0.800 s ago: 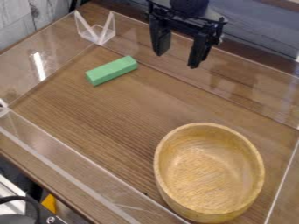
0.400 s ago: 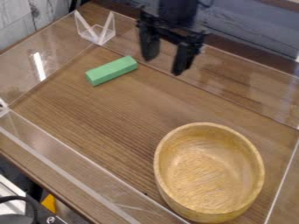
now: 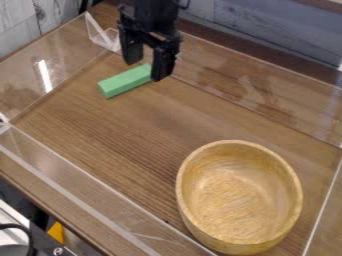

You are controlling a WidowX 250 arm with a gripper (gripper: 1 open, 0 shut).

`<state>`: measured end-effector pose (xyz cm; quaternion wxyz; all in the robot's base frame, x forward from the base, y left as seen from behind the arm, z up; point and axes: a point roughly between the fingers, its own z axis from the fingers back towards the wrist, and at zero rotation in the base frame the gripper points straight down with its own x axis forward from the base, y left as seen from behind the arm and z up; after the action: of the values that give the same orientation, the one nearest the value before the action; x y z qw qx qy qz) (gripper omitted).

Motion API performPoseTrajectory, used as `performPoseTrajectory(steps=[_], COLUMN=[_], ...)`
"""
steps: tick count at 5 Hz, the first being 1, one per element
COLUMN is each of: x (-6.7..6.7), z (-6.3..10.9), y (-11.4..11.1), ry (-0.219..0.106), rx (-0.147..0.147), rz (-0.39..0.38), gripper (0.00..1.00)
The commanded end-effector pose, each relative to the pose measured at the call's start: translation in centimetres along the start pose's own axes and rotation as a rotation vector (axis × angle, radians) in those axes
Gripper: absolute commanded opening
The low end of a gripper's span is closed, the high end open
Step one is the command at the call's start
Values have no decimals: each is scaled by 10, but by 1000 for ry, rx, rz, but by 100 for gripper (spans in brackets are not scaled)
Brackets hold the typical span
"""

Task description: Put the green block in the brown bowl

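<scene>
One green block (image 3: 126,81) lies flat, well apart from the light-brown wooden bowl (image 3: 238,197), on its far side and off toward the view's left. It has not shifted across these pictures; the bowl has not moved either, and its visible interior holds nothing.

What has changed is the black two-fingered hand (image 3: 144,66). It was off to the block's right, farther out beyond the bowl; it has swept leftward and now hangs by the block's far end, the end pointing toward the bowl's side of the view. Its fingers are spread and grasp nothing. Whether they are directly above the block or slightly behind it, I cannot tell from this one angle.

For the task, the approach looks nearly finished while the transfer has yet to begin. The next move probably calls for centring over the block, lowering with a finger on each long side, then closing. Coming down too near the far end could tip the block or push it along the wooden counter (image 3: 127,137) instead of gripping it.

Farther from the bowl than the block, the small clear plastic stand (image 3: 104,36) sits close to the hand's path and might be nudged. Afterwards, the block must be carried back to the bowl and released over its wide opening.
</scene>
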<state>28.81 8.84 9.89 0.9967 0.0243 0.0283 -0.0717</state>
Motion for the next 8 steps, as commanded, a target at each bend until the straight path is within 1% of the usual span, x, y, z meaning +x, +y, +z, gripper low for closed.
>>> performPoseTrajectory(steps=[1,4,5,6,8], x=[3,8,11,13,17], z=[3,-22,-30,-37,-47], y=[16,48,59,69,82], ry=[-45,-60,-68,-75,-90], rx=[29,64,71,77,75], rz=[-8,-36,-39,-38,-41], gripper=[100,100,100,100,100])
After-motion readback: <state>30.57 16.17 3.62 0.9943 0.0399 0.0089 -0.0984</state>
